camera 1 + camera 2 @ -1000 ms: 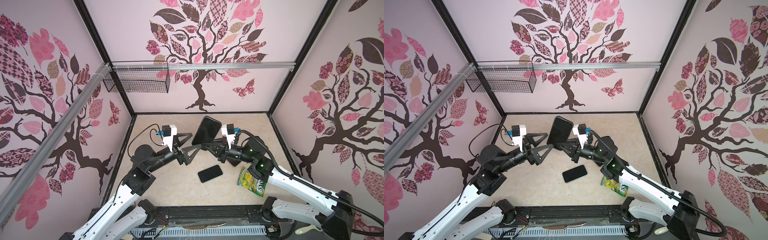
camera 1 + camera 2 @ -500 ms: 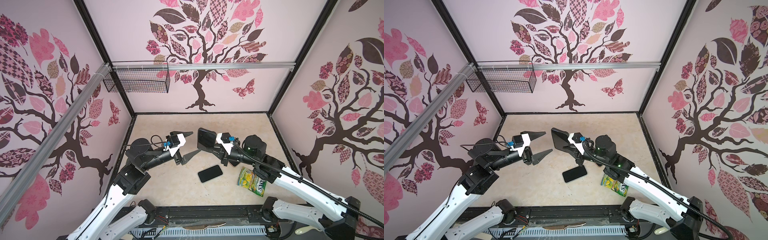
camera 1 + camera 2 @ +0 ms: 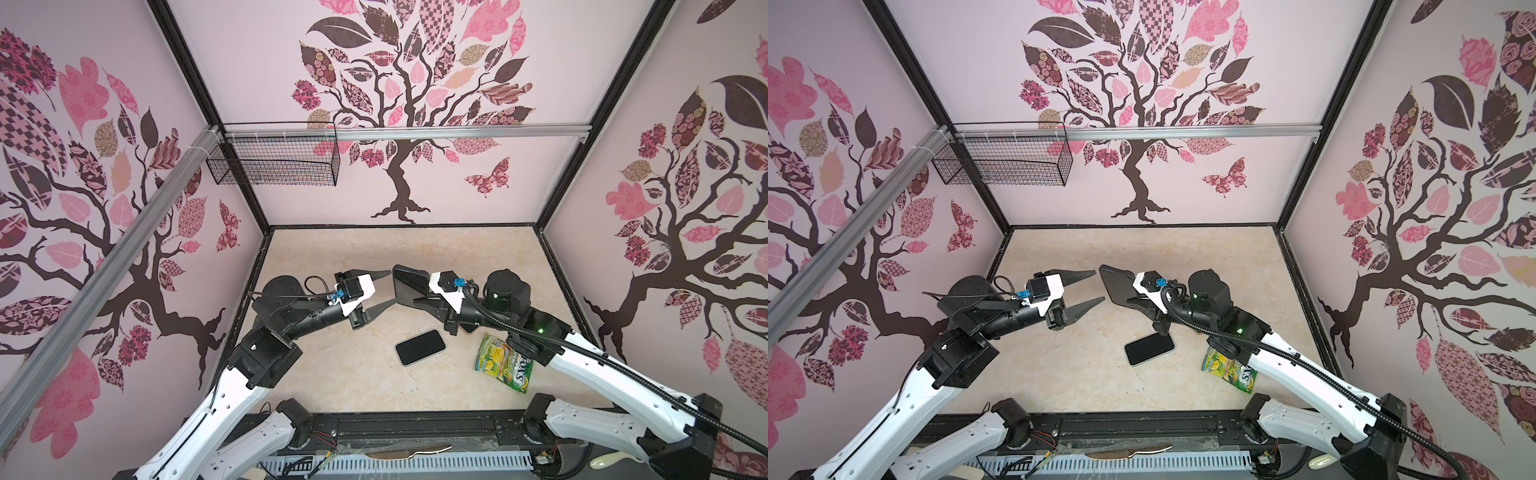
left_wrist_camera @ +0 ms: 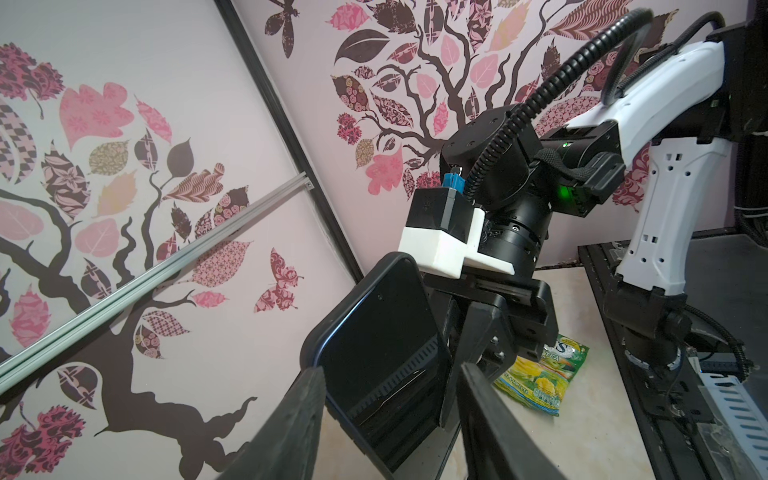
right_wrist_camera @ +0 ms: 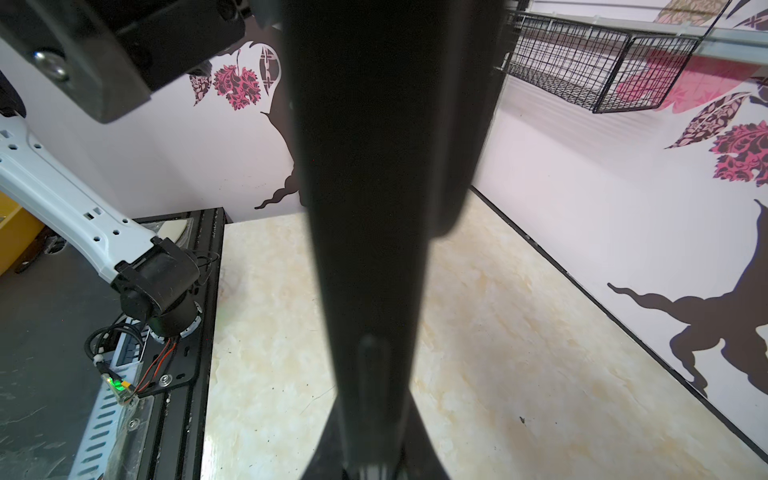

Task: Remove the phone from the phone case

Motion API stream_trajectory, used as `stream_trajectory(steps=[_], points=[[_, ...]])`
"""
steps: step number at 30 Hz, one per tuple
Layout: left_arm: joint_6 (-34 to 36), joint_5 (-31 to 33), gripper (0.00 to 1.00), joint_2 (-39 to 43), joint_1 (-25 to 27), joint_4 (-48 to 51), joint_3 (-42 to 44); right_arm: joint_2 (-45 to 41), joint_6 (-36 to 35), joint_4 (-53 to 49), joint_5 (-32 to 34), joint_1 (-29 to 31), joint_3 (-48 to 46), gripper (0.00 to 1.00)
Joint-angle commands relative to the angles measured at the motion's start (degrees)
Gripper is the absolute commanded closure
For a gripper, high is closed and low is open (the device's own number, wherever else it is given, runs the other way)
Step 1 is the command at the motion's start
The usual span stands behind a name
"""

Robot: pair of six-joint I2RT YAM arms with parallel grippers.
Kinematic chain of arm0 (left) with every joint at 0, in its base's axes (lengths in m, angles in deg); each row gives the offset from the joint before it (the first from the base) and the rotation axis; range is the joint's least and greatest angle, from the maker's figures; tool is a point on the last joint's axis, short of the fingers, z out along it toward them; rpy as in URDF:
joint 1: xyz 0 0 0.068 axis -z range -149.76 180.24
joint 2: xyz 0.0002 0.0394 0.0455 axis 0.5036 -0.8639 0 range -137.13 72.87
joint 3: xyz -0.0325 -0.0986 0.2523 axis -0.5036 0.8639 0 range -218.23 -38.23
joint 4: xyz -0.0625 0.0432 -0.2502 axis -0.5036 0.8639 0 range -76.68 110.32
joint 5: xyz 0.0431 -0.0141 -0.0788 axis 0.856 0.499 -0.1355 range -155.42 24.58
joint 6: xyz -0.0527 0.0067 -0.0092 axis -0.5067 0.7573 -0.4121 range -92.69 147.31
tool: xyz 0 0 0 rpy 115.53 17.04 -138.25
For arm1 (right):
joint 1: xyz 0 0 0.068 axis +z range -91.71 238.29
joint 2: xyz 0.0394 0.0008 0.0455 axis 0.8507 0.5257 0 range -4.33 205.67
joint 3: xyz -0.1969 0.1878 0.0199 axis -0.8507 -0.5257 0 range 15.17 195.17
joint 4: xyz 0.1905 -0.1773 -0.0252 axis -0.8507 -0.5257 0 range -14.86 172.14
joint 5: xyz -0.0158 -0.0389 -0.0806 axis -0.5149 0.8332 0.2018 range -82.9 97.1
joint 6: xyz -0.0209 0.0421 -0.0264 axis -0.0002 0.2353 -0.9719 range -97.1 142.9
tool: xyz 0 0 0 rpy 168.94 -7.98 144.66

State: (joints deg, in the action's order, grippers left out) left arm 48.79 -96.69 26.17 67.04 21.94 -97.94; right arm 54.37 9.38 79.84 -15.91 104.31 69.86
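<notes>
My right gripper is shut on a black phone case, holding it in the air above the table, tilted. In the left wrist view the case shows a glossy dark phone screen with a blue rim inside it. My left gripper is open, and its fingertips stand on either side of the case's free end without gripping it. In the right wrist view the case appears edge-on.
A black phone-like slab lies flat on the marble table below the case. A green and yellow snack packet lies to its right. A wire basket hangs on the back left wall.
The right gripper has lowered the case and turned its face toward the left gripper, still steeply tilted. The left gripper has turned and drawn back slightly, and its jaws have narrowed around the case's end.
</notes>
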Motion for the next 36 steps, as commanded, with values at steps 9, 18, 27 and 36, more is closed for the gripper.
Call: stream_trajectory(steps=[9,18,27,36], points=[[-0.29,-0.9,0.51,-0.06,0.15,-1.77,-0.24,-1.03,1.21,2.65,-3.77,0.12,3.59,1.0],[-0.56,-1.01,0.51,-0.45,0.12,-1.86,0.04,-1.29,1.98,3.56,-5.2,0.04,3.4,1.0],[-1.59,-1.04,0.51,-1.79,0.19,-2.21,0.38,-0.99,1.36,3.71,-8.0,0.15,3.76,1.0],[-3.3,0.72,0.51,-2.18,0.13,-3.8,1.76,-2.02,2.7,9.72,-10.04,0.21,2.0,1.0]])
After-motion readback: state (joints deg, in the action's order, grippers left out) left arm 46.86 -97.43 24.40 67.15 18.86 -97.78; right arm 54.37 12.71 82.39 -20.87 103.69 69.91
